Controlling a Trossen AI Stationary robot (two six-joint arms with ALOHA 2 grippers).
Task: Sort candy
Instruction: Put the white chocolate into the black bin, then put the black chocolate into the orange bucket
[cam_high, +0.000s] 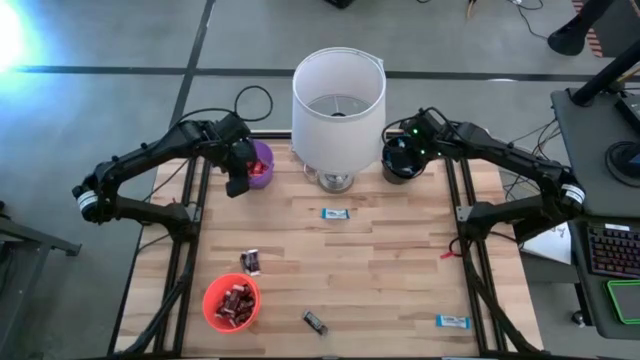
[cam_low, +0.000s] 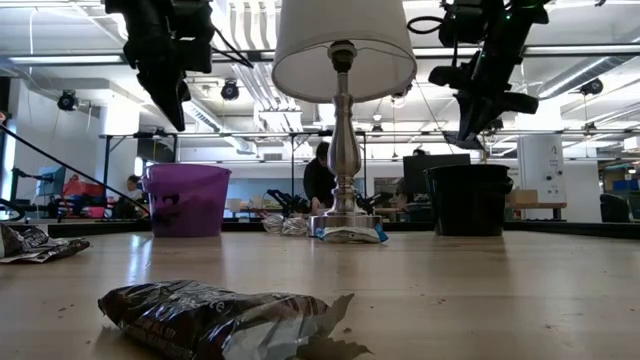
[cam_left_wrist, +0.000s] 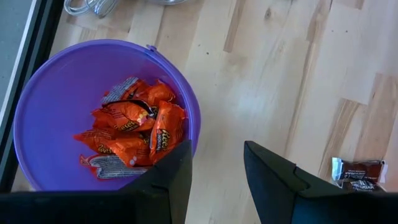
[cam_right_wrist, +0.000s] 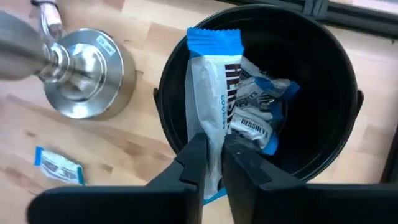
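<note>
Looking straight down, the high view has the left gripper (cam_high: 238, 178) over the near edge of the purple cup (cam_high: 259, 163), and the right gripper (cam_high: 412, 143) above the black cup (cam_high: 401, 162), both at the far side of the table (cam_high: 390, 270) either side of a white-shaded lamp (cam_high: 338, 100). A red cup (cam_high: 231, 301) of dark-wrapped candy sits near the front left, with a dark bar (cam_high: 250, 261) just beyond it, another dark bar (cam_high: 315, 322) to its right, and two blue-and-white bars (cam_high: 335, 213) (cam_high: 452, 321) lying loose.

From table height, a crumpled dark brown wrapper (cam_low: 215, 312) fills the foreground; both arms hang above their cups.

The left wrist view shows that gripper's fingers (cam_left_wrist: 174, 177) parted and holding nothing, beside the purple cup (cam_left_wrist: 37, 99) of orange wrappers, one reading "Reese's" (cam_left_wrist: 163, 130). A dark wrapper (cam_left_wrist: 357, 171) lies on the wood; its print reads in part "SUGAR".

The right wrist view shows that gripper (cam_right_wrist: 213, 155) pinching narrowly on a blue-and-white bar (cam_right_wrist: 211, 93) held above the black cup (cam_right_wrist: 323, 81), over wrappers marked "Hershey's" (cam_right_wrist: 255, 121). Another blue bar (cam_right_wrist: 59, 166) lies near the lamp base (cam_right_wrist: 87, 74).
</note>
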